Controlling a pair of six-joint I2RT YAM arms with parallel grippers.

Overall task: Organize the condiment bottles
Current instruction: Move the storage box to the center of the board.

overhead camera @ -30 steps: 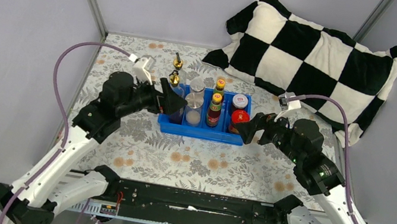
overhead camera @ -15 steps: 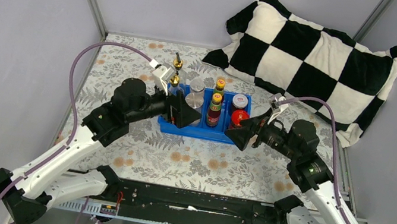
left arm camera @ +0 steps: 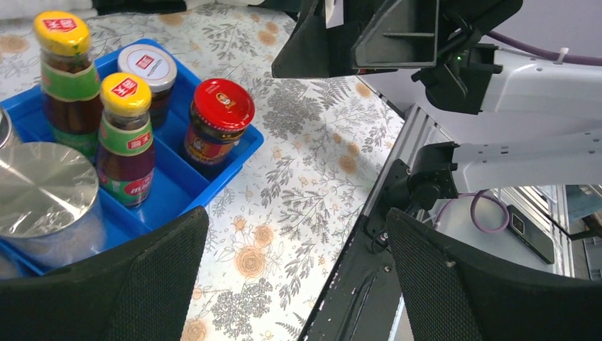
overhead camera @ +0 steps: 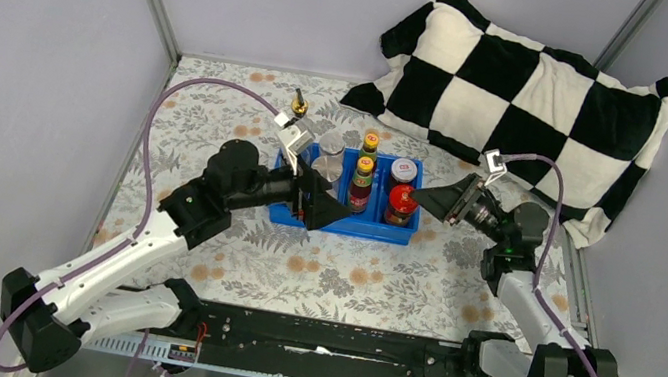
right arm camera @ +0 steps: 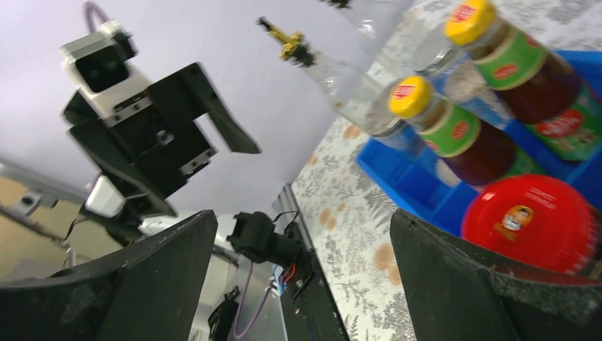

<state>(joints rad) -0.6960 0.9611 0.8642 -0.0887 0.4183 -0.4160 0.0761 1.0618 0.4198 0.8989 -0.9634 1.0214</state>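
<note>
The condiment bottles stand in a blue tray (overhead camera: 374, 232). Two dark yellow-capped bottles (overhead camera: 364, 168) fill the middle, with a red-lidded jar (overhead camera: 402, 197) and a white-lidded jar (overhead camera: 403, 169) to their right. A silver-lidded shaker (overhead camera: 331, 146) is on the left, and a gold-spouted clear bottle (overhead camera: 300, 102) rises behind my left wrist. My left gripper (overhead camera: 327, 206) hangs open over the tray's front left part, with nothing between its fingers. My right gripper (overhead camera: 425, 196) is open and empty, just right of the red-lidded jar (right arm camera: 529, 220). The left wrist view shows the yellow-capped bottles (left arm camera: 126, 135) and the shaker (left arm camera: 46, 192).
A black-and-white checkered pillow (overhead camera: 527, 98) lies at the back right, close behind my right arm. The floral tablecloth (overhead camera: 347, 272) covers the table in front of the tray. Grey walls close in both sides, and a black rail (overhead camera: 326, 339) runs along the near edge.
My left arm has reached right, moving its gripper across the tray's front left part. My right arm has turned its gripper, which stays beside the red-lidded jar.
</note>
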